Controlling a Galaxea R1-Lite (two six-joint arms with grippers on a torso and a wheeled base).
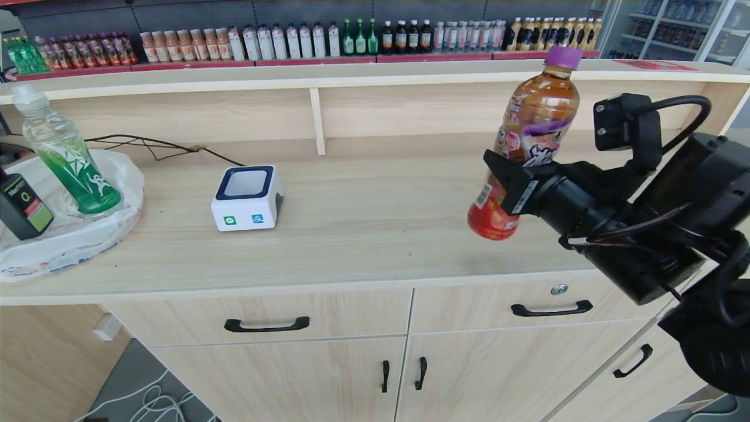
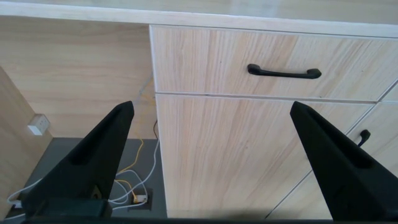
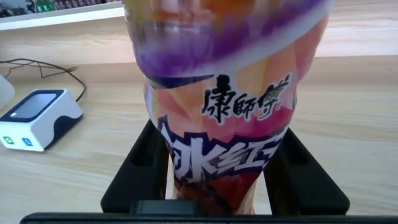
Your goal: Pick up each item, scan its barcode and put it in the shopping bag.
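Note:
My right gripper point(image 1: 508, 176) is shut on an amber drink bottle point(image 1: 527, 140) with a purple cap, held tilted above the right part of the wooden counter point(image 1: 375, 234). In the right wrist view the bottle point(image 3: 227, 112) sits between the black fingers point(image 3: 140, 168). The white scanner box point(image 1: 247, 197) with a dark-rimmed window stands on the counter to the bottle's left, and it appears again as the scanner point(image 3: 38, 118). The white shopping bag point(image 1: 70, 234) lies at the counter's left end with a green-labelled clear bottle point(image 1: 64, 155) and a dark box point(image 1: 22, 205) in it. My left gripper point(image 2: 211, 162) hangs open before the cabinet fronts below the counter.
A black cable point(image 1: 152, 146) runs along the counter behind the scanner. A raised wooden ledge point(image 1: 351, 76) backs the counter, with shelves of drinks point(image 1: 351, 38) beyond. Drawers and doors with black handles point(image 1: 266, 324) lie below. Bare counter lies between scanner and held bottle.

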